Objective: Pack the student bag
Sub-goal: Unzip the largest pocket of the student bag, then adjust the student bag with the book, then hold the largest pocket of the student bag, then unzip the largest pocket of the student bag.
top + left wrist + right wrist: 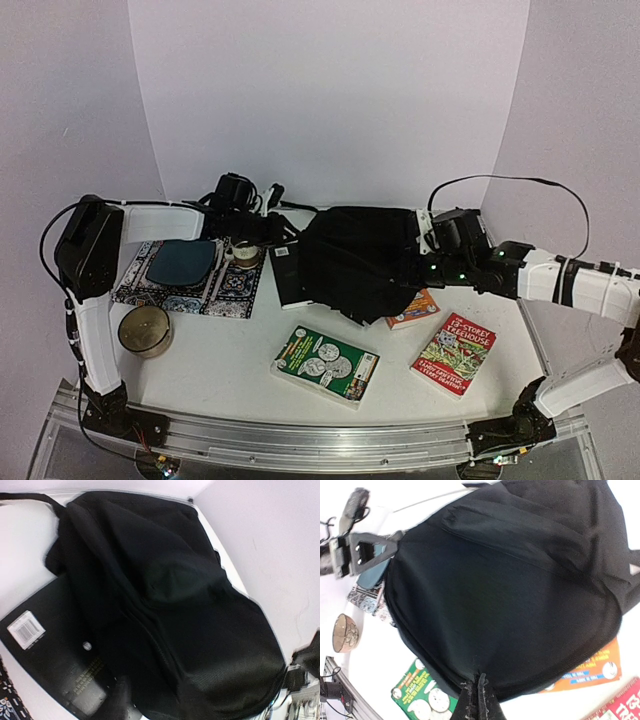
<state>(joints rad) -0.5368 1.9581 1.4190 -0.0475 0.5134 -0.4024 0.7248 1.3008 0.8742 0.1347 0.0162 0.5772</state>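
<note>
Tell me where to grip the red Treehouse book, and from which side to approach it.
Take the red Treehouse book by its two long edges, coming straight down from above. It lies flat on the table, cover up, touching nothing, so both edges are probably free for the fingers. Being thin, it leaves little to pinch from the side.

Matt black woven fabric on student bag (pixel 360 262), smooth dull-sheen cover on black notebook (pixel 52 662), glossy printed cover on green book (pixel 325 366), patterned cloth mat (pixel 236 296).
</note>
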